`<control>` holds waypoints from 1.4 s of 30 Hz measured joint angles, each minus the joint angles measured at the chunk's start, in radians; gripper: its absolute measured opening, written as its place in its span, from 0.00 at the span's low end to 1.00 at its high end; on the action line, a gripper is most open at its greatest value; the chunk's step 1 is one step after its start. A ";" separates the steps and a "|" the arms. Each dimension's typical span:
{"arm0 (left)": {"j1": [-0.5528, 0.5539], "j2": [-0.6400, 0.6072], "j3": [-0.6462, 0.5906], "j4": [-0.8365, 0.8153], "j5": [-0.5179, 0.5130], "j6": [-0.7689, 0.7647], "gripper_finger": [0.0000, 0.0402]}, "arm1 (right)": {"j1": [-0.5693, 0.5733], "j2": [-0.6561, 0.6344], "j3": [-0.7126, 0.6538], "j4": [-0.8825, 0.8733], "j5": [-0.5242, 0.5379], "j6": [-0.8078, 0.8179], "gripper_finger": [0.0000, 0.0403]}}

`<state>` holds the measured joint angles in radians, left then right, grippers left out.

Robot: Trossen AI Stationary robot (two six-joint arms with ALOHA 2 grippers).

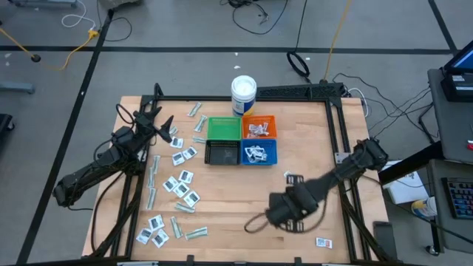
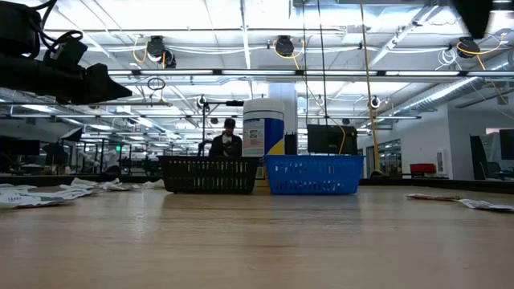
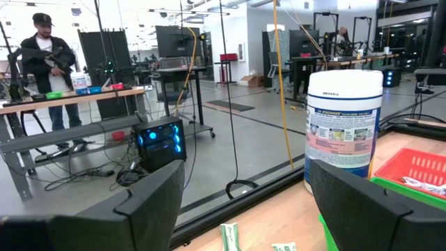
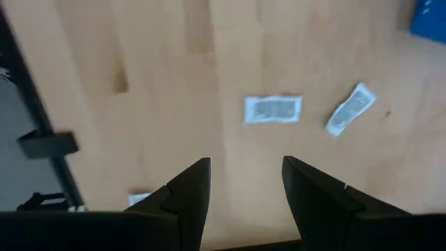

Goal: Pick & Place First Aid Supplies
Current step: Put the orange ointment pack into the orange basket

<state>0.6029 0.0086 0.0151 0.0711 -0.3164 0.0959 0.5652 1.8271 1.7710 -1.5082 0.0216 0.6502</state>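
Right wrist view looks down past the right gripper, whose dark fingers stand apart and released with nothing between them, at two small white packets with dark print lying flat on the wooden surface, ahead of the fingertips and untouched; a third packet is half hidden beside one finger. High view shows many more white sachets and slim pale-green strips scattered over the surface near the left arm, and some already in the orange bin and blue bin. Left gripper is raised above them near the white tub, its fingers spread wide and empty; only two strip ends show between them, cut off at the frame edge. Print on the packets is too small to read.
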 joint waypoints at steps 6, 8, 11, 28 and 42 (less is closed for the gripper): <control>0.000 0.000 0.000 0.000 0.000 0.000 0.77 | 0.140 -0.001 0.000 0.001 -0.043 0.173 0.43; 0.000 0.000 0.000 0.000 0.000 0.000 0.77 | 0.183 -0.001 0.000 0.000 -0.064 0.229 0.43; 0.000 0.000 0.000 0.000 0.000 0.000 0.77 | 0.245 -0.001 0.000 0.001 -0.105 0.316 0.42; 0.000 0.000 0.000 0.000 0.000 0.000 0.77 | 0.433 0.016 -0.231 0.317 -0.158 0.550 0.54; 0.000 0.000 0.000 0.000 0.000 0.000 0.77 | 0.459 0.016 -0.560 0.657 -0.156 0.595 0.53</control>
<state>0.6025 0.0086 0.0154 0.0711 -0.3168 0.0959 1.0238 1.8431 1.2108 -0.8514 -0.1342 1.2453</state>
